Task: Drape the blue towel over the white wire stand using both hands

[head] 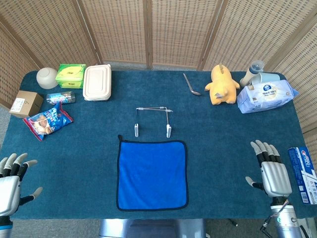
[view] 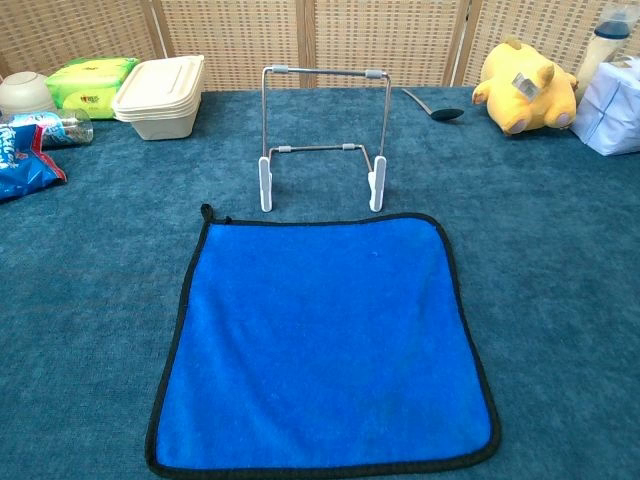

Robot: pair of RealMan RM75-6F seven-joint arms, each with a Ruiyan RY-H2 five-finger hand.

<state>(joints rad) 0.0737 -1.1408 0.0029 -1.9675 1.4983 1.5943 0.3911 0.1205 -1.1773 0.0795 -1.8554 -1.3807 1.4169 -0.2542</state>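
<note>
The blue towel (head: 152,173) (view: 325,340) with a black hem lies flat near the table's front edge. Just behind it stands the white wire stand (head: 153,120) (view: 322,135), upright and bare. My left hand (head: 12,181) hovers over the front left corner, fingers spread, holding nothing. At the front right my right hand (head: 272,173) also hovers with fingers apart and nothing in it. Both hands are well away from the towel and appear only in the head view.
Along the back: a white bowl (head: 47,77), green pack (head: 70,75), cream lunch box (head: 97,82), spoon (head: 190,84), yellow plush (head: 222,85), wipes pack (head: 266,96), bottle (head: 252,72). A cardboard box (head: 26,103) and snack bag (head: 47,121) lie left; a blue box (head: 303,173) right.
</note>
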